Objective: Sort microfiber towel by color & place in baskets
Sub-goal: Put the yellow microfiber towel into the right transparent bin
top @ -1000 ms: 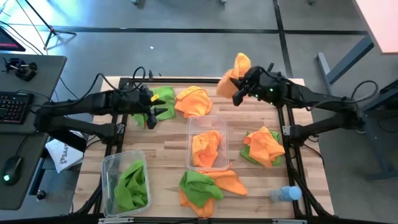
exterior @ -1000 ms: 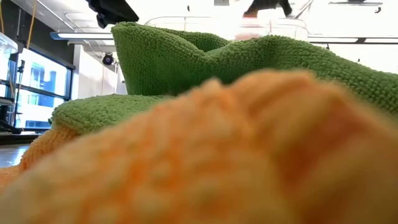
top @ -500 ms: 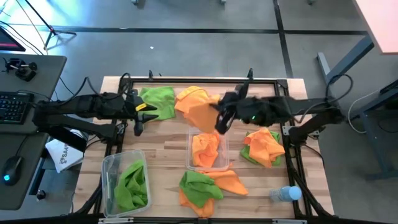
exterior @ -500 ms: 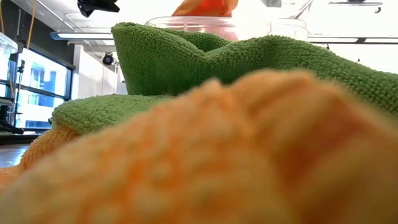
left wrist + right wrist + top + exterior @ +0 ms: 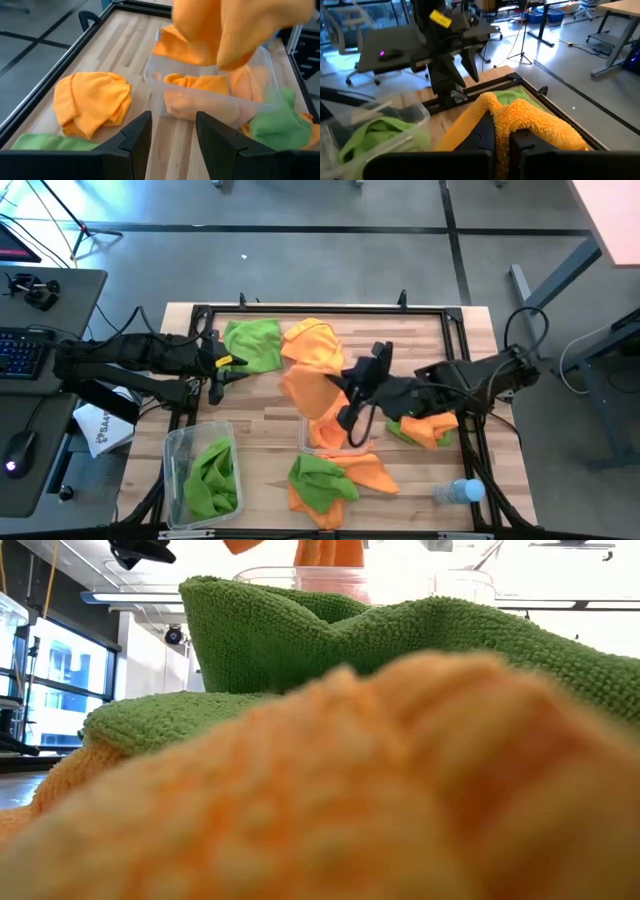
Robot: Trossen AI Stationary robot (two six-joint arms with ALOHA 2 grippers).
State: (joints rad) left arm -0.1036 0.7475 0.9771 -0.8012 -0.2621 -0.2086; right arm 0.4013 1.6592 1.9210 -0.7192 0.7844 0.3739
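The right gripper point(image 5: 352, 395) is clenched on an orange microfiber towel point(image 5: 305, 390), which hangs from its fingers over the rim of the middle clear basket point(image 5: 306, 442) (the one already holding orange cloths). In the right wrist view the towel point(image 5: 520, 122) is pinched between the two dark fingers and drapes forward over them.

To do this drop well, I judge the gripper should carry the cloth further over the basket's middle, since much of the hanging fabric looks to lie outside the wall nearest the left arm. It should come down until the loose end folds inside, then let go, so that nothing trails over the rim.

Further out, a second clear basket point(image 5: 178, 442) near the table's front left corner holds green towels point(image 5: 213, 475). Loose orange and green towels lie around the middle basket. The left gripper point(image 5: 222, 370) waits released, beside a green towel point(image 5: 252, 343) at the table's far left.
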